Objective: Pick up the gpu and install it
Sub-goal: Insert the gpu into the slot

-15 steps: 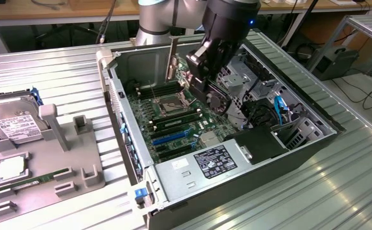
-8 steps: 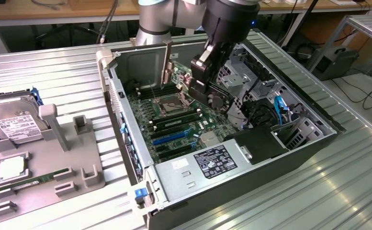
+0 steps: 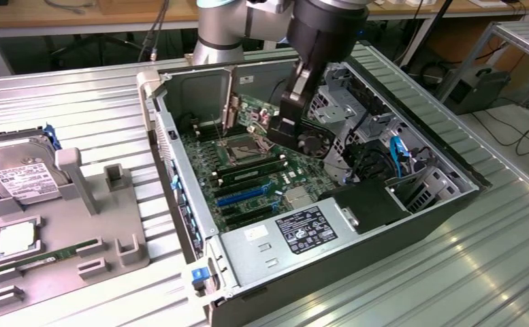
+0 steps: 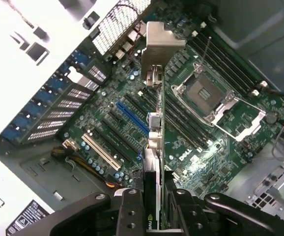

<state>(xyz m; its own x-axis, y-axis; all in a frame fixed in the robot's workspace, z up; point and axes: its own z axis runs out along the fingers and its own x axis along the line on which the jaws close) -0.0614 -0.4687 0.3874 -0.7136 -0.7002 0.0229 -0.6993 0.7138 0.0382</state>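
**A:** The graphics card is pinched on edge by the gripper, whose fingers are pressed against its two faces. It is held inside the computer case, over the motherboard.

**B:** The silver bracket is pointed at the case's rear wall, by the vented slot covers. The card's edge is seen between the blue slot and the processor socket. Whether it is seated cannot be told.

**A:** For a good fit, the card should be kept upright and square to its slot. The bracket should be lined up with the rear opening, and pressure spread evenly along the edge, never put on one end alone.

**B:** Can any writing be read?

**A:** "DELL" is printed in white on the motherboard. A small green-and-white logo is carried on the card near the fingers, and it can be partly made out as "NVIDIA". The label on the power supply, in a corner of the case, is too fine to read. So is the one on the hard drive near the edge of the table.
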